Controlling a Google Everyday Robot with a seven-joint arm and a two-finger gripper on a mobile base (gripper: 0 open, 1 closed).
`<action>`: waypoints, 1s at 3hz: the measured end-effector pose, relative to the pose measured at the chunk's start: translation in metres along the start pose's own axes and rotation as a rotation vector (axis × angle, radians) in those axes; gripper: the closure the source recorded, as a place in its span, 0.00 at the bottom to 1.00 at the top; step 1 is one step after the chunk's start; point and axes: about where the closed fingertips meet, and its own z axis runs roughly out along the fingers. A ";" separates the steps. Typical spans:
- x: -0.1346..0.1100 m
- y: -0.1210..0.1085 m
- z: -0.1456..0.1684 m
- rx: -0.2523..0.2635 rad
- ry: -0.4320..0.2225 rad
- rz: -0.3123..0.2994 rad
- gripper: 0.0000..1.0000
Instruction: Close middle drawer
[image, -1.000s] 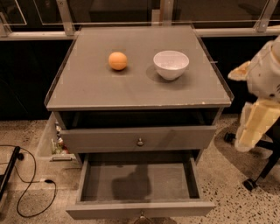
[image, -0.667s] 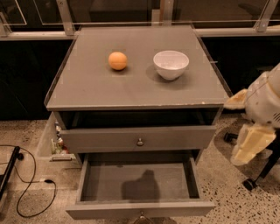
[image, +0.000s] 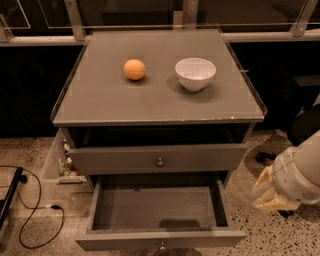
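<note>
Middle drawer (image: 155, 207) open toward camera, long axis left-right; gripper (image: 270, 192) right

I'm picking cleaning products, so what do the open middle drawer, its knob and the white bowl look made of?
Middle drawer: probably painted wood, matte grey, flat board panels. Knob: likely metal, darker with a faint shine. Bowl: glossy white, ceramic or plastic, unclear. End effector sits low right, beside the drawer, apart from it.

The middle drawer (image: 155, 209) stands pulled far out toward the near side. The end effector (image: 270, 192) hangs to its right, apart. On the table (image: 105, 102), an orange (image: 134, 69) sits left of a bowl (image: 195, 73).
</note>
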 end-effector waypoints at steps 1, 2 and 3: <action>0.003 0.006 0.007 -0.014 0.004 0.002 0.89; 0.003 0.006 0.007 -0.014 0.004 0.002 1.00; 0.014 0.016 0.053 -0.061 -0.043 0.052 1.00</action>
